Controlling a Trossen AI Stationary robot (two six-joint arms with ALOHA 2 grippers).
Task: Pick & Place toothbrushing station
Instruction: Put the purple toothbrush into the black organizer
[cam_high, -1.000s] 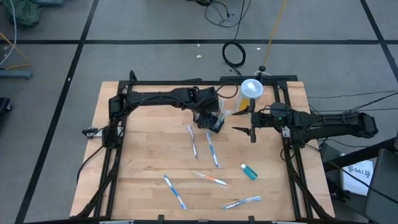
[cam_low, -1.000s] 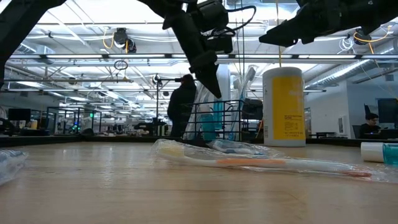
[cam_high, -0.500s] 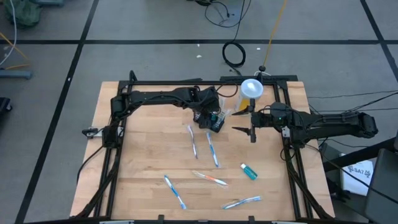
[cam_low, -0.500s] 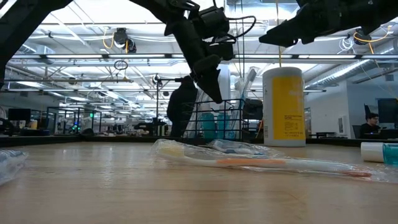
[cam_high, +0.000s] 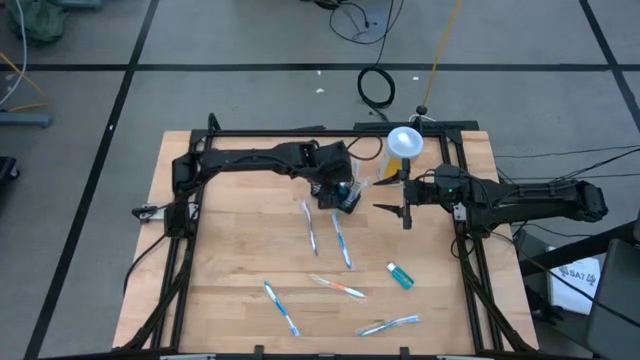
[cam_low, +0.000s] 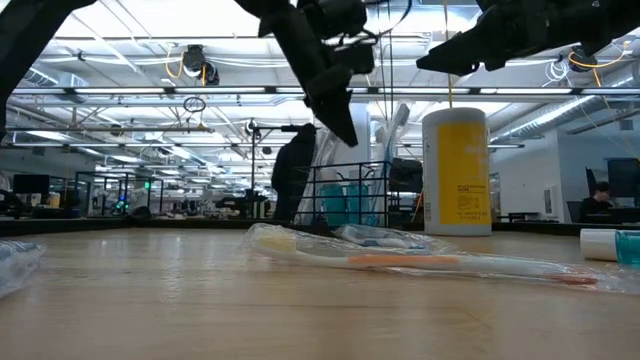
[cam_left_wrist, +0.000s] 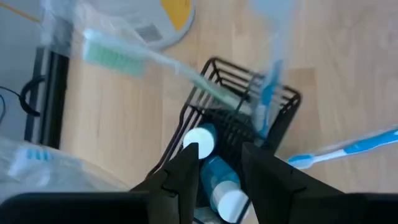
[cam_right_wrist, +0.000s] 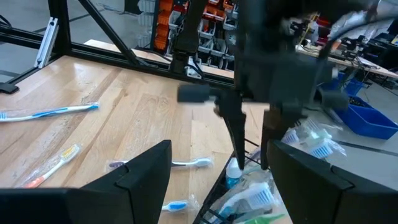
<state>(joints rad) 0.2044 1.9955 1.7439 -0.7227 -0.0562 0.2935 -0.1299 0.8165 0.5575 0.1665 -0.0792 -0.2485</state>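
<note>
Standing just above centre in the high view, the toothbrushing station holds blue tubes, which the left wrist view reveals. The left gripper hovers over it, fingers partly apart, gripping nothing. Right of it, the right gripper hangs partly open over the surface.

You are seeing a white and yellow canister standing on the surface, wrapped toothbrushes lying scattered, and a person standing in the room behind.
</note>
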